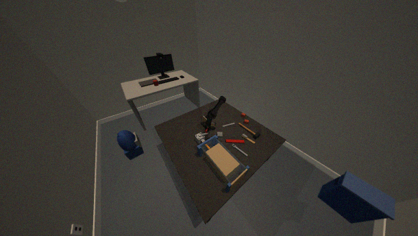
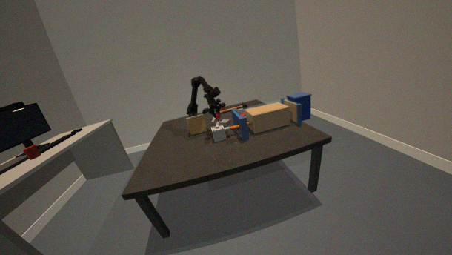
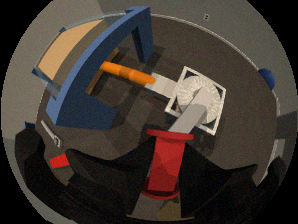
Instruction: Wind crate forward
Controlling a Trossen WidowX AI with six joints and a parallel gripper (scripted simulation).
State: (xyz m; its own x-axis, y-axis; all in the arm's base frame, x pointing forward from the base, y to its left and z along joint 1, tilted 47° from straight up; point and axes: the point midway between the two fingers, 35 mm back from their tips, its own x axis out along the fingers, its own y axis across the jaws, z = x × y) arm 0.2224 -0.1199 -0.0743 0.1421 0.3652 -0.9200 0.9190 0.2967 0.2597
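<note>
The tan crate point(image 1: 223, 159) point(image 2: 268, 116) point(image 3: 70, 47) sits flat in the clear-panelled cubby, behind the blue frame point(image 2: 241, 124) point(image 3: 85, 75). A small gap shows between them in the exterior view. An orange strap point(image 3: 127, 74) point(image 2: 234, 127) runs through the frame's opening to the white winch point(image 3: 220, 111) point(image 2: 218, 134) point(image 1: 199, 136). My gripper point(image 3: 166, 142) point(image 2: 218, 116) is shut on the red grip of the winch handle. The handle's grey arm point(image 3: 189, 115) reaches over the winch drum; whether its key is down the hole is hidden.
A red bar point(image 1: 235, 140) point(image 3: 59, 161), a wrench point(image 1: 240, 149) point(image 3: 51, 134), a brush point(image 1: 248, 138), a hammer point(image 1: 249, 130) and a flat grey strip point(image 1: 229, 124) lie beside the cubby. A small grey block point(image 1: 219, 134) is near the winch. A tan board point(image 2: 196, 124) stands near the arm.
</note>
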